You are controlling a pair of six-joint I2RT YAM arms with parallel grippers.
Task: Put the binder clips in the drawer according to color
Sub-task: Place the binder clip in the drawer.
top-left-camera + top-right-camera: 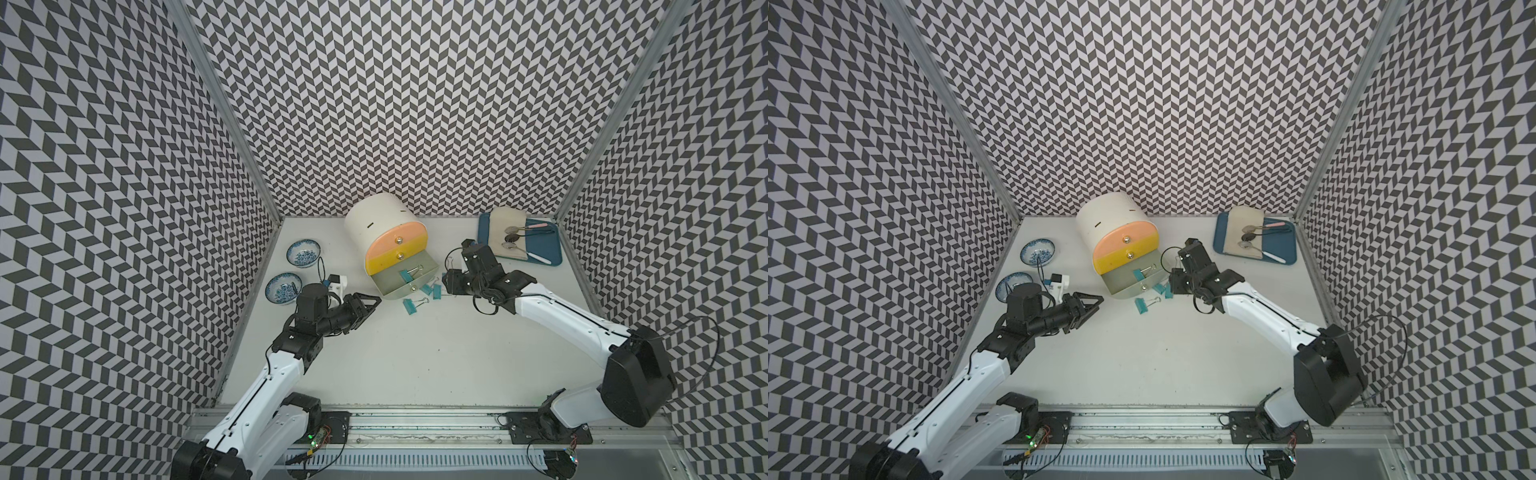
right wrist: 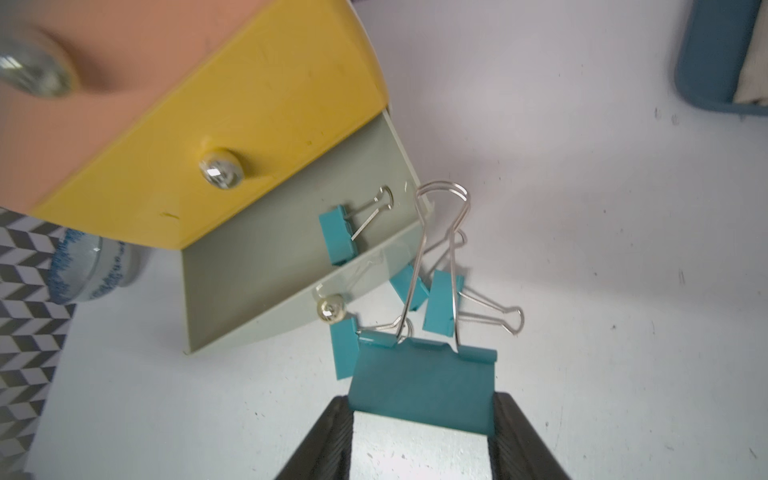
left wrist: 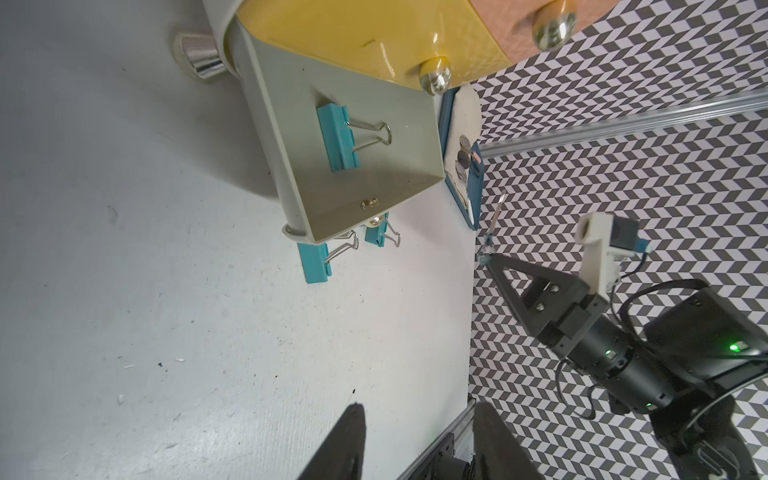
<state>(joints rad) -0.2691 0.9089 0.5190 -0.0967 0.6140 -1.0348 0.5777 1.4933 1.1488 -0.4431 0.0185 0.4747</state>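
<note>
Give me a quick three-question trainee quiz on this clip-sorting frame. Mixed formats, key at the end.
1. True or false: the right gripper is shut on a teal binder clip.
2. Which drawer of the cabinet stands open? A the pink one, B the yellow one, C the grey-green drawer.
3. How many clips lie inside that open drawer?

Key: 1 true. 2 C. 3 one, the drawer clip.
</note>
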